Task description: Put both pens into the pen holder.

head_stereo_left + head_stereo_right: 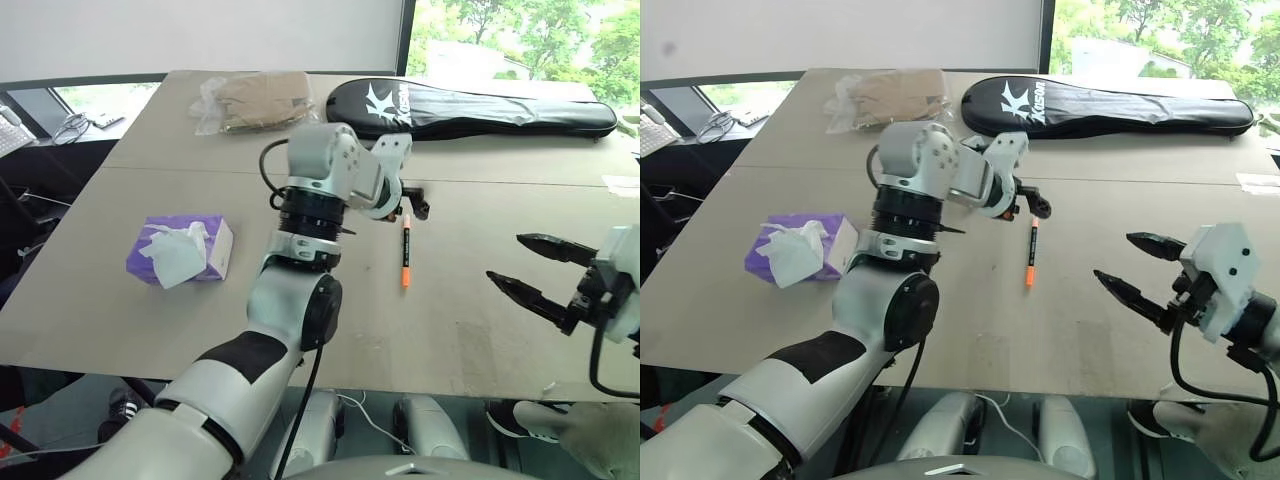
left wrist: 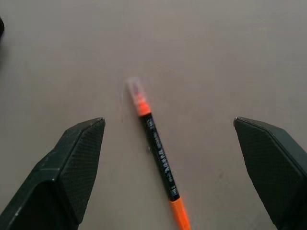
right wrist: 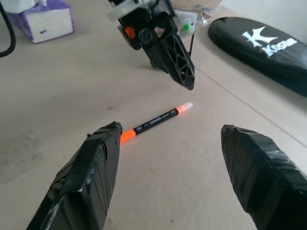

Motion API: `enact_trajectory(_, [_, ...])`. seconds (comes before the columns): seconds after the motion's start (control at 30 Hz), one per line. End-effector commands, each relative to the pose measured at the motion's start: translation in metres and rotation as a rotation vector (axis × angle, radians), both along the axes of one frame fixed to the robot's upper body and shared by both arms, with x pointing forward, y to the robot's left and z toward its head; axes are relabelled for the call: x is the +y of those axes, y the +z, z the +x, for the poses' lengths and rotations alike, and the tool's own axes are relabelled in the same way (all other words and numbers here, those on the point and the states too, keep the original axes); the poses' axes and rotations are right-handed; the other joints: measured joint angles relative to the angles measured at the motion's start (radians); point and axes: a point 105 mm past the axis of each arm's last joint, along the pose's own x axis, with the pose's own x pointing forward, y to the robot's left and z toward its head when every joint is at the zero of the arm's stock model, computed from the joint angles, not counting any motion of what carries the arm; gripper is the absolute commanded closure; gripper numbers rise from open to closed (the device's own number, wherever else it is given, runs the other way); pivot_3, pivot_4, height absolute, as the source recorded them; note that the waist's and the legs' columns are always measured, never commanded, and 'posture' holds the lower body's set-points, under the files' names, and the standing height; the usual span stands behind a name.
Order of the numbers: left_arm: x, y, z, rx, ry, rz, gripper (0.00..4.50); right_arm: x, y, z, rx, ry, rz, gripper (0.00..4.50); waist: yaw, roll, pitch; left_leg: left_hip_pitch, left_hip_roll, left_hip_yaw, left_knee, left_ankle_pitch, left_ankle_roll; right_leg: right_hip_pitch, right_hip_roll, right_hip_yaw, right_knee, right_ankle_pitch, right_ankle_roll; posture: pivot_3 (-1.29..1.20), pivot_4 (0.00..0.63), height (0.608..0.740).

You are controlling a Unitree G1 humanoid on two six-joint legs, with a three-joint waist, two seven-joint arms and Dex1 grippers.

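The scene was lit brightly and evenly by daylight from the window at the far right, where the greenery outside was washed out by glare. Only soft, faint shadows were cast on the worktop. In the left wrist view the pale tip of the orange pen was blurred.

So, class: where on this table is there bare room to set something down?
Bare table runs between the tissue box and the orange pen, and along the near edge. The far side is crowded by the racket bag and plastic bag.
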Motion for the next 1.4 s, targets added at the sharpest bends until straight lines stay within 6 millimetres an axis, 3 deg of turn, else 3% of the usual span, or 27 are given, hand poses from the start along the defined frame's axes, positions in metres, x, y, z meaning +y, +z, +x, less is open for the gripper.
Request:
enact_trajectory(0.03, [-0.011,0.0,0.012,-0.043,0.036,0.06,0.07,-0.012,0.008,-0.012,-0.01,0.02,-0.048,0.96,0.004,0.0,0.0,0.0,0.0,0.0,0.0,0.0,0.0,0.0,0.0,0.0,0.0,0.0,0.0,0.0,0.15,0.74])
enact_trajectory(0.2, [-0.026,-0.018,0.014,-0.022,0.035,0.094,0.07,-0.033,-0.003,-0.019,0.061,-0.012,-0.141,0.96,0.011,-0.001,0.0,0.0,0.0,0.001,0.0,0.0,0.0,0.0,0.0,0.001,0.0,0.0,0.0,0.0,0.15,0.74])
enact_trajectory(0.37, [-0.039,-0.041,0.015,-0.051,0.038,0.14,0.07,-0.037,-0.003,-0.021,0.06,-0.021,-0.157,0.96,0.013,-0.002,0.0,0.0,0.001,0.002,-0.001,0.0,0.0,0.0,0.0,0.002,0.0,0.0,0.001,0.0,0.15,0.74])
enact_trajectory(0.47, [-0.043,-0.05,0.014,-0.05,0.03,0.138,0.94,-0.032,-0.004,-0.022,0.064,-0.007,-0.154,0.96,0.022,-0.004,-0.001,0.006,0.0,0.002,-0.001,0.0,0.0,0.005,-0.001,0.002,-0.001,0.001,0.002,0.0,0.15,0.74])
enact_trajectory(0.7, [-0.053,-0.051,0.009,-0.037,-0.02,0.107,4.36,-0.03,-0.007,-0.025,0.071,-0.001,-0.171,0.96,0.036,-0.006,0.0,0.015,-0.001,0.002,-0.003,-0.002,0.001,0.016,-0.002,0.001,-0.003,-0.001,0.005,0.0,0.15,0.74])
enact_trajectory(0.83, [-0.052,-0.042,0.01,-0.053,-0.079,0.084,4.49,-0.028,-0.009,-0.024,0.072,0.001,-0.174,0.96,0.043,-0.005,0.0,0.014,-0.003,0.002,-0.003,-0.002,0.002,0.015,-0.004,0.001,-0.003,-0.001,0.006,0.0,0.15,0.74])
enact_trajectory(0.93, [-0.045,-0.027,0.012,-0.069,-0.157,0.061,4.49,-0.026,-0.009,-0.022,0.07,0.006,-0.165,0.96,0.042,-0.005,0.0,0.013,-0.002,0.002,-0.003,-0.002,0.002,0.014,-0.004,0.001,-0.003,-0.001,0.006,0.0,0.15,0.74])
enact_trajectory(1.0, [-0.034,-0.002,0.021,-0.201,-0.216,0.055,4.49,-0.024,-0.011,-0.019,0.071,0.013,-0.153,0.96,0.033,-0.005,0.0,0.012,-0.002,0.002,-0.003,-0.002,0.002,0.013,-0.003,0.001,-0.003,-0.001,0.006,0.0,0.15,0.74])
enact_trajectory(1.13, [-0.017,0.074,0.028,-0.701,-0.229,-0.097,4.49,-0.018,-0.012,-0.014,0.063,0.036,-0.127,0.96,0.0,-0.004,0.0,0.012,0.0,0.004,-0.007,-0.002,0.001,0.011,-0.003,0.005,-0.004,-0.001,0.005,0.0,0.15,0.74])
enact_trajectory(1.17, [-0.011,0.101,0.024,-0.907,-0.222,-0.165,4.49,-0.016,-0.011,-0.012,0.056,0.044,-0.115,0.96,-0.001,-0.004,0.0,0.013,0.001,0.004,-0.008,-0.002,0.001,0.011,-0.002,0.007,-0.004,-0.001,0.005,0.0,0.15,0.74])
enact_trajectory(1.23, [-0.001,0.135,0.011,-1.203,-0.233,-0.21,4.49,-0.012,-0.009,-0.009,0.041,0.054,-0.095,0.96,0.001,-0.004,0.0,0.013,0.001,0.004,-0.008,-0.001,0.001,0.011,-0.002,0.007,-0.004,-0.001,0.005,0.0,0.15,0.74])
enact_trajectory(1.4, [0.032,0.154,0.0,-1.53,-0.282,-0.122,4.49,0.007,0.022,0.007,-0.125,0.082,0.079,0.96,0.008,-0.005,0.0,0.014,0.0,0.005,-0.007,-0.001,0.001,0.011,-0.003,0.006,-0.005,0.0,0.005,0.0,0.15,0.74])
